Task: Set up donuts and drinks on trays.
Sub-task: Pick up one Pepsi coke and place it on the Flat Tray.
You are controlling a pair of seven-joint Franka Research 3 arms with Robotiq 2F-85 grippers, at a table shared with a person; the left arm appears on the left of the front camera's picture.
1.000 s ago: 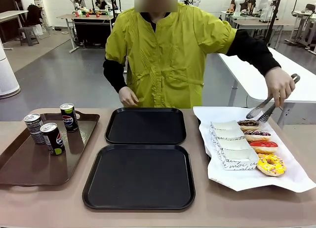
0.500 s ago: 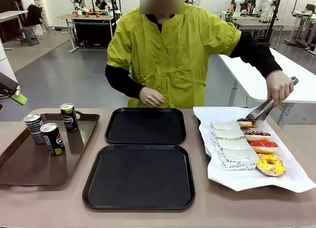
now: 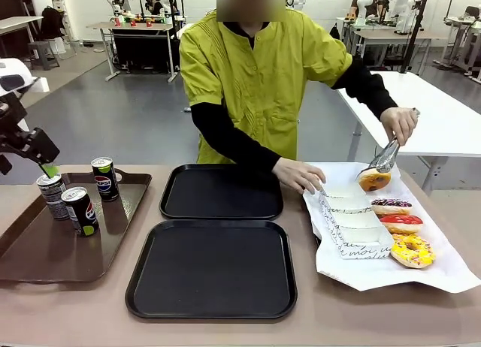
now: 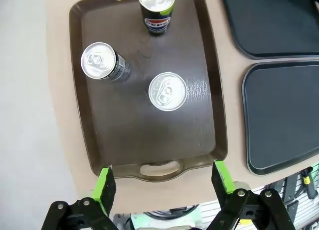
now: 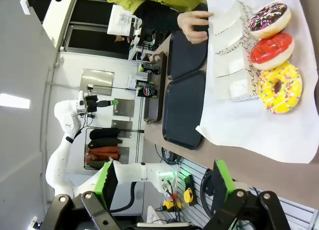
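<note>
The left gripper (image 4: pixel 163 179) is hanging wide open over the near rim of the brown tray (image 4: pixel 124 140), with three drinks (image 4: pixel 168 90) standing ahead of its fingers (the frame is cutting off the farthest). The right gripper (image 5: pixel 164 180), equally spread, is facing the donuts (image 5: pixel 279 85) ahead-right. The trays (image 5: pixel 184 105) are lying ahead-left, and a person's hand (image 5: pixel 193 23) is partly covering the farther one.

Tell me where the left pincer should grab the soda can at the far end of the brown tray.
Grip the far can across its round side wall, just under the silver top, coming straight down with the open left pincer. It stands upright and apart from the other two cans, so there is probably room for a finger on either side.
</note>
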